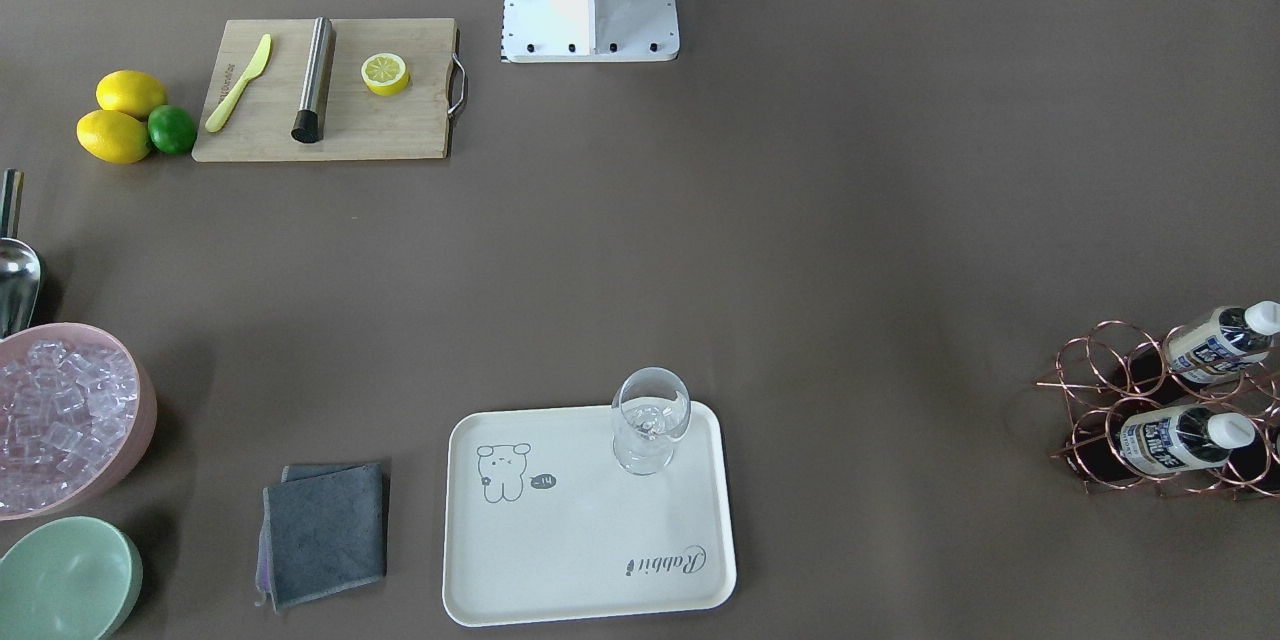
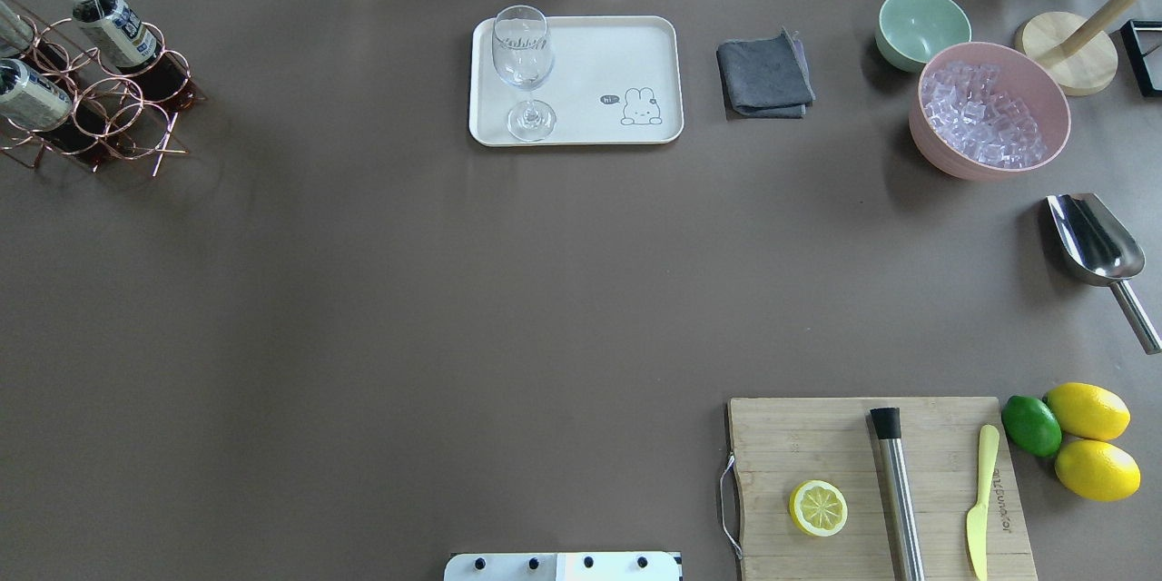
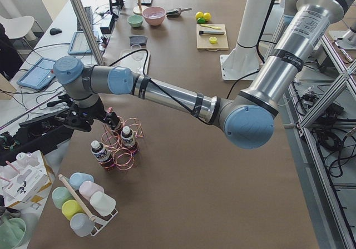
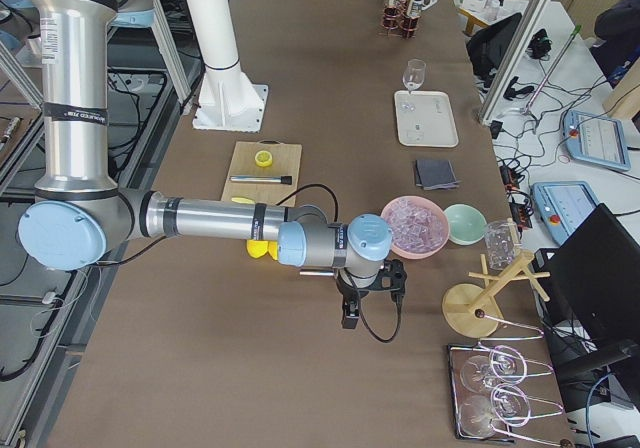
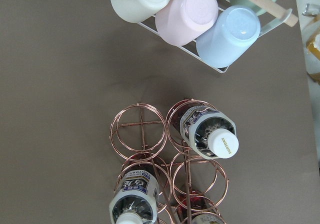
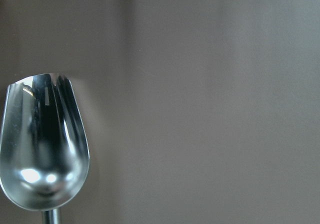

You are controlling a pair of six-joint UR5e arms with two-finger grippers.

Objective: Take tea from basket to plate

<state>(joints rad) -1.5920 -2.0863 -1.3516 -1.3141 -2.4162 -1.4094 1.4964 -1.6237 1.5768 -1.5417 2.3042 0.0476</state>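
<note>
The copper wire basket (image 1: pixel 1100 390) stands at the table's end on my left, also in the overhead view (image 2: pixel 118 100) and the left wrist view (image 5: pixel 140 131). Tea bottles with white caps stand in its cells (image 1: pixel 1180 438) (image 2: pixel 104 14) (image 5: pixel 210 131); a third shows only partly at the frame edges. The cream plate (image 1: pixel 560 540) (image 2: pixel 590 54) carries a stemmed glass (image 2: pixel 524 64). My left gripper (image 3: pixel 83 121) hovers over the basket's outer side; it is open. My right gripper (image 4: pixel 368 303) hangs over the table near the scoop, open.
A rack of pastel cups (image 5: pixel 200 14) lies just beyond the basket. A grey cloth (image 2: pixel 764 77), a mint bowl (image 2: pixel 921 27), a pink bowl of ice (image 2: pixel 994 109) and a metal scoop (image 2: pixel 1094 241) lie right of the plate. A cutting board (image 2: pixel 871 490) with citrus is near my base.
</note>
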